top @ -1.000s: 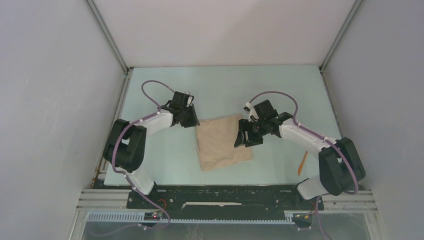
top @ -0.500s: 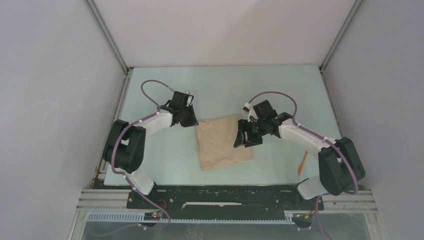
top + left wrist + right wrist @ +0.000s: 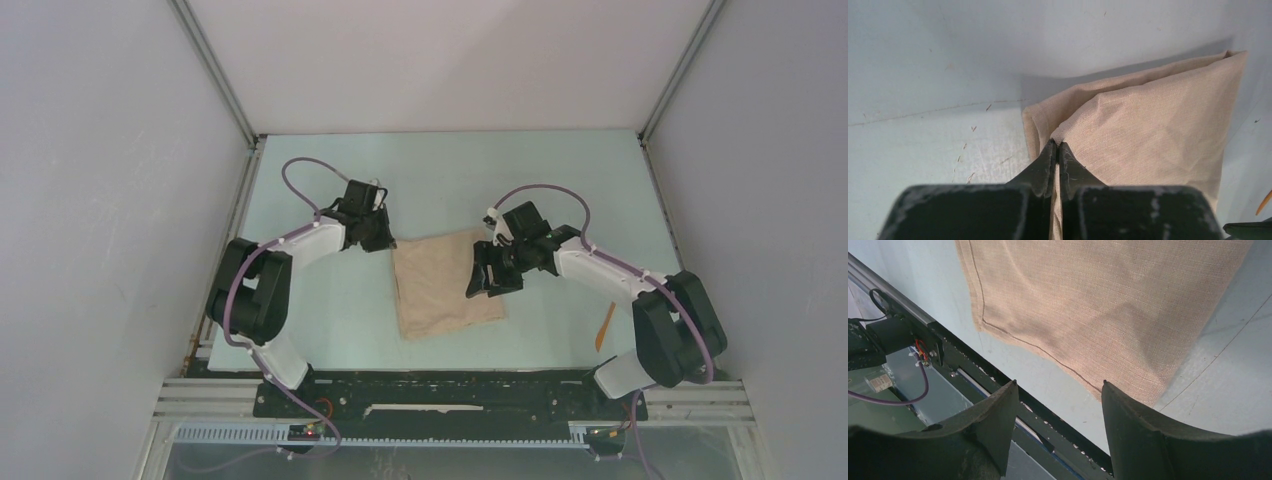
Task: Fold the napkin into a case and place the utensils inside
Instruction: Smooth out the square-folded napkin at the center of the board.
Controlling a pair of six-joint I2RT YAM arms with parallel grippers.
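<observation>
The napkin [image 3: 445, 285] lies folded in the middle of the bench [image 3: 450, 170], between the two arms. In the top view it looks like a flat beige rectangle, a little turned.

The left pincer [image 3: 384, 243] is at the napkin's far left corner. From above I cannot tell how its fingers stand. The left wrist view makes it clear: the left pincer [image 3: 1057, 145] is closed tight on the upper layer of the napkin [image 3: 1148, 125]. The cloth rises there like a small tent, and a lower layer shows beside it on the bench.

The right pincer [image 3: 482, 282] is over the right edge of the napkin. Its wrist view shows the right pincer [image 3: 1058, 384] spread wide with nothing between the fingers. The same view shows the weave and the stitched hem of the napkin [image 3: 1098, 305], and also the black rail [image 3: 993, 372] at the bench's near edge. Whether the fingers touch the cloth, I cannot tell.

One orange-brown utensil [image 3: 604, 325] lies on the bench well apart from the napkin, near the right arm's base. In the left wrist view only its pointed tip [image 3: 1264, 202] appears at the edge.
</observation>
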